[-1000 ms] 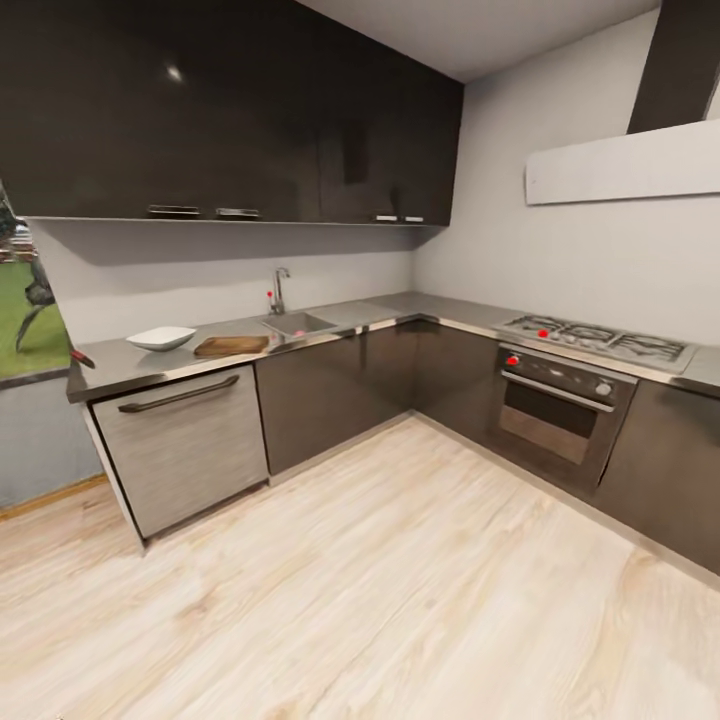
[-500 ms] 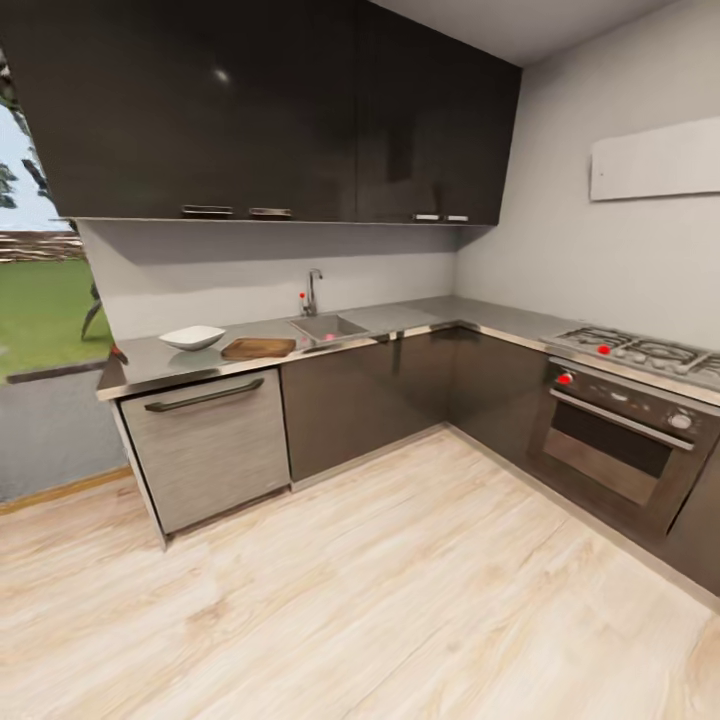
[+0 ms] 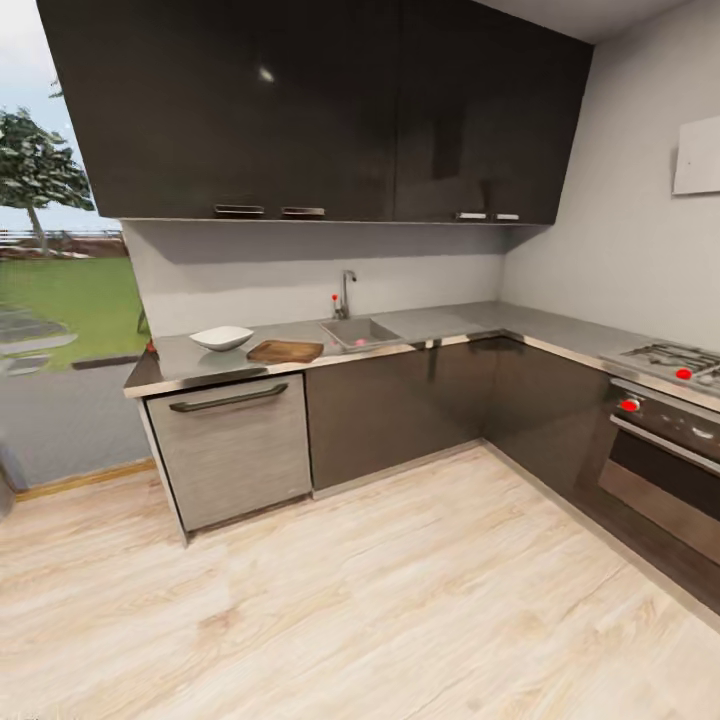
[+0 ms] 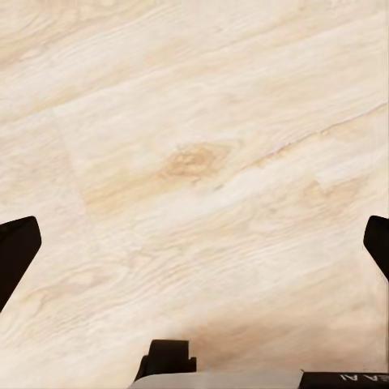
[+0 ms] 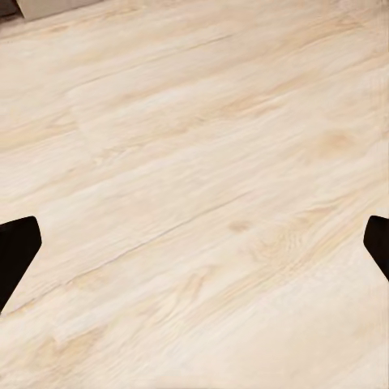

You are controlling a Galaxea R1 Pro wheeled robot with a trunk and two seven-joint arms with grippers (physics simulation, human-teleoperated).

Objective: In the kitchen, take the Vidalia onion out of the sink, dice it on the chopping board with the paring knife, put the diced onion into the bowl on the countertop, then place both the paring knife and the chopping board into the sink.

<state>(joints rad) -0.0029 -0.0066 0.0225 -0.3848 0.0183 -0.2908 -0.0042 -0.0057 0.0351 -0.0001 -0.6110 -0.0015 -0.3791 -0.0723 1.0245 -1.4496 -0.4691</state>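
- Both wrist views look down on pale wood floor [image 4: 203,162]; the left claw [image 4: 194,243] and right claw [image 5: 194,243] are spread wide, holding nothing.
- Step in hand, as I judge it: the approach, with nothing picked up yet. Next comes driving across open floor up to the desk [image 3: 420,325].
- On the desk: bowl [image 3: 221,338], chopping board [image 3: 285,351] beside it, then the sink [image 3: 360,333] with a pinkish onion [image 3: 359,342] inside.
- The knife is too small to make out.
- The oven [image 3: 665,445] stands off right, clear of the route.
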